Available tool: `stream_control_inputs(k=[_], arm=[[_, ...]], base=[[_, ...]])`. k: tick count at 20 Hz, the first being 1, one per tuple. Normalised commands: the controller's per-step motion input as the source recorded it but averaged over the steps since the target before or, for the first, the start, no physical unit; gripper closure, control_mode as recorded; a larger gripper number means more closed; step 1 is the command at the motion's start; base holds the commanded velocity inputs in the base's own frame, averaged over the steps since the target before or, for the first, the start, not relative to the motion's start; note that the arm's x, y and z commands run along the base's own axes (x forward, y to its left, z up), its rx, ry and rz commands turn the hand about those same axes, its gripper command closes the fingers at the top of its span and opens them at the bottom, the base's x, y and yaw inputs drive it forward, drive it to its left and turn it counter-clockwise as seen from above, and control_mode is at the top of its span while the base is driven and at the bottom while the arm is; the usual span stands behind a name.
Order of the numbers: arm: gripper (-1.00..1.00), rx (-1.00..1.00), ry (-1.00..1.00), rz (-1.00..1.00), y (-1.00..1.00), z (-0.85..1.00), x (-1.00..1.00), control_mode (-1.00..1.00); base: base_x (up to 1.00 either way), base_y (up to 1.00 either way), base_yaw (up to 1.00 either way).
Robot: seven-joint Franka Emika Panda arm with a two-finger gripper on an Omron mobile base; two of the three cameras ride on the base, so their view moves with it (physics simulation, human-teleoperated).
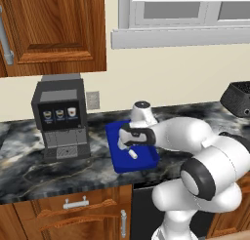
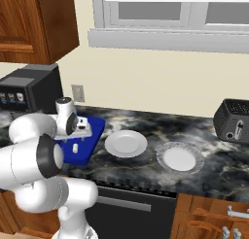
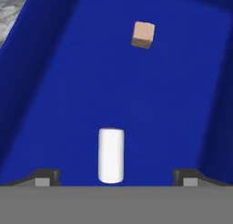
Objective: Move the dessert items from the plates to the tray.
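The deep-blue tray [image 1: 117, 158] sits on the dark marble counter to the right of the coffee machine. My gripper [image 1: 131, 145] hangs low over the tray and is open. In the hand view the white stick [image 3: 111, 155] lies on the tray floor [image 3: 68, 82] between my spread fingertips, touching neither. The tan cube [image 3: 143, 35] rests farther along the same tray. From the right base view the white stick [image 2: 75, 148] shows on the tray [image 2: 92, 131] below my gripper [image 2: 78, 136]. The plain white plate [image 2: 126, 143] and the grey rimmed plate [image 2: 179, 158] lie bare to the tray's right.
A black and grey coffee machine [image 1: 61, 118] stands left of the tray. A dark toaster [image 2: 233, 120] sits at the counter's far right. Wooden wall cabinets hang above left, and the counter's front edge runs just below the tray.
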Motion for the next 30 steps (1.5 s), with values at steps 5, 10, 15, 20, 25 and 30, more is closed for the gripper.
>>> stream_control_inputs(k=[5,10,15,20,25,30], arm=[[-1.0,0.0,0.0,0.0,-0.14,0.71,0.0,-1.0],[-1.0,0.0,0.0,0.0,-0.15,0.6,0.0,-1.0],[-1.0,0.0,-0.02,0.0,-0.14,0.39,0.0,-1.0],[-1.0,0.02,-0.12,0.0,-0.17,0.08,-0.06,-1.0],[-1.0,0.04,-0.2,0.0,-0.22,0.0,-0.16,-1.0],[-1.0,0.03,-0.17,0.0,-0.24,0.03,-0.2,-1.0]], base=[[0.0,0.0,0.0],[0.0,0.0,0.0],[0.0,0.0,0.0],[0.0,0.0,0.0],[0.0,0.0,0.0],[0.0,0.0,0.0]])
